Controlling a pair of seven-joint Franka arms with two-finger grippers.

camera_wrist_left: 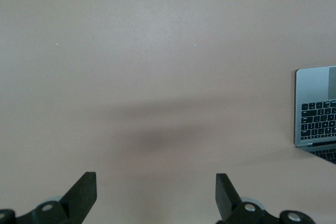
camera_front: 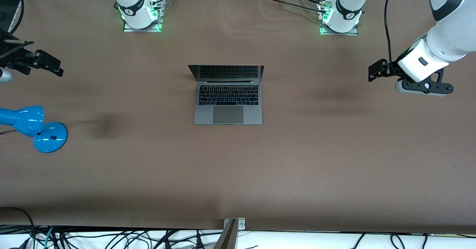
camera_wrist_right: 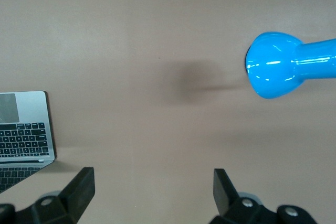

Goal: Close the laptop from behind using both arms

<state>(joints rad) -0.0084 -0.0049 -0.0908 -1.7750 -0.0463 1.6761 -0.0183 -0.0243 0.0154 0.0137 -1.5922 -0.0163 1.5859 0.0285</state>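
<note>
Lamp (camera_front: 33,128) is sitting at the right arm's end of the counter (camera_front: 297,159), nearer the front camera than the laptop. Right tool (camera_front: 44,64) is hanging over bare counter at that same end, fingers (camera_wrist_right: 79,187) spread wide, holding nothing. Laptop (camera_front: 228,104) is sitting mid-counter, lid (camera_front: 227,72) up and tilted toward the bases, keyboard facing the front camera. Left tool (camera_front: 376,71) is hovering over bare counter at the left arm's end, fingers (camera_wrist_left: 84,187) also wide apart and empty. Both tools are well apart from the laptop.

Judging by this, we're sitting at the approach step; nothing is touching the lid yet. Next move calls for both tools coming in on the base-side of the lid, one toward each top corner, then pushing it down together toward the keyboard.
</note>
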